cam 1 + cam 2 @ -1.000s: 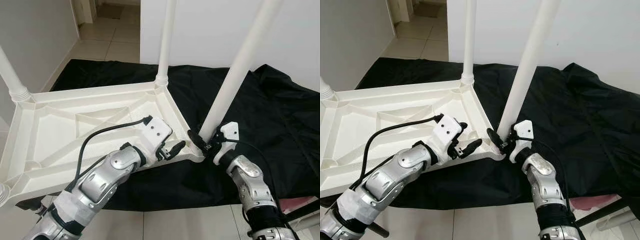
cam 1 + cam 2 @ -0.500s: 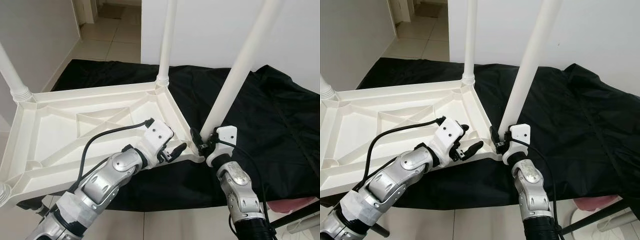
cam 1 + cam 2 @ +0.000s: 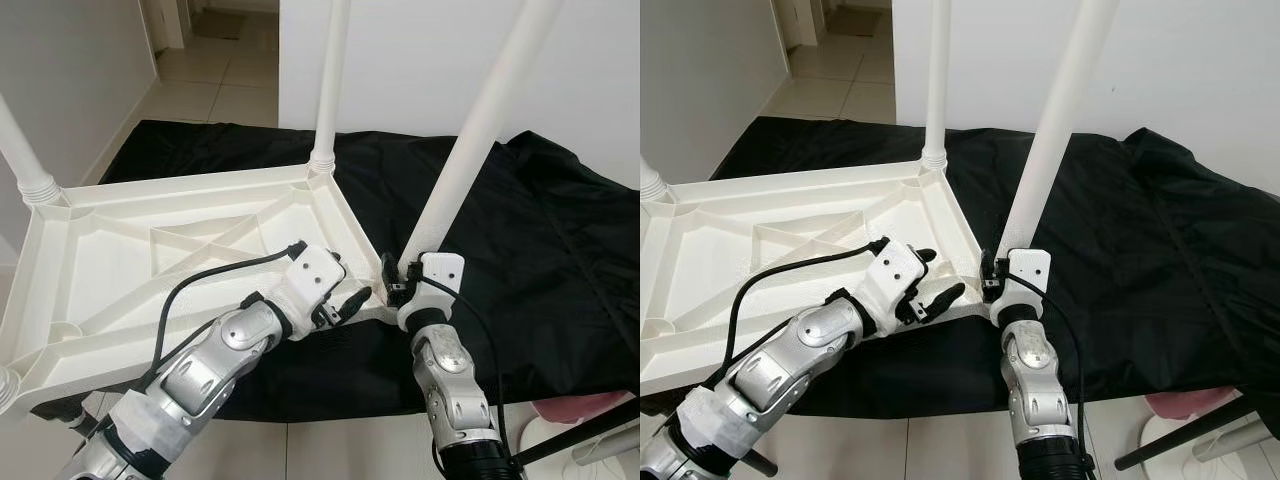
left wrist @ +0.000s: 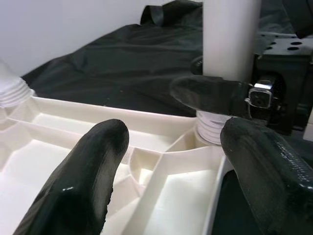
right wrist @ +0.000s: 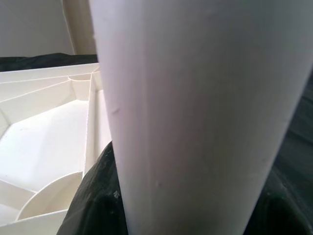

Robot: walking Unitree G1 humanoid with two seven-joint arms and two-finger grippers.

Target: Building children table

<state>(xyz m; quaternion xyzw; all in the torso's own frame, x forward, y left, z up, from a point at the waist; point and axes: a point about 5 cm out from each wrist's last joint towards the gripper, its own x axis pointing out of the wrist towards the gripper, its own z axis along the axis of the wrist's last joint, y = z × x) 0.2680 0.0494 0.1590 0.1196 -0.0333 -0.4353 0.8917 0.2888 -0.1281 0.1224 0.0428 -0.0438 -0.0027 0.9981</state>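
— Where is the children's table (image 3: 150,250)?
— Upside down on a black sheet (image 3: 540,230), legs pointing up.
— And the right gripper (image 3: 398,283)?
— Its jaws are clamped on the near-corner leg (image 3: 465,160), just above its socket.
— The left gripper (image 3: 345,300)?
— Jaws apart, over the tabletop's ribbed corner beside that leg.
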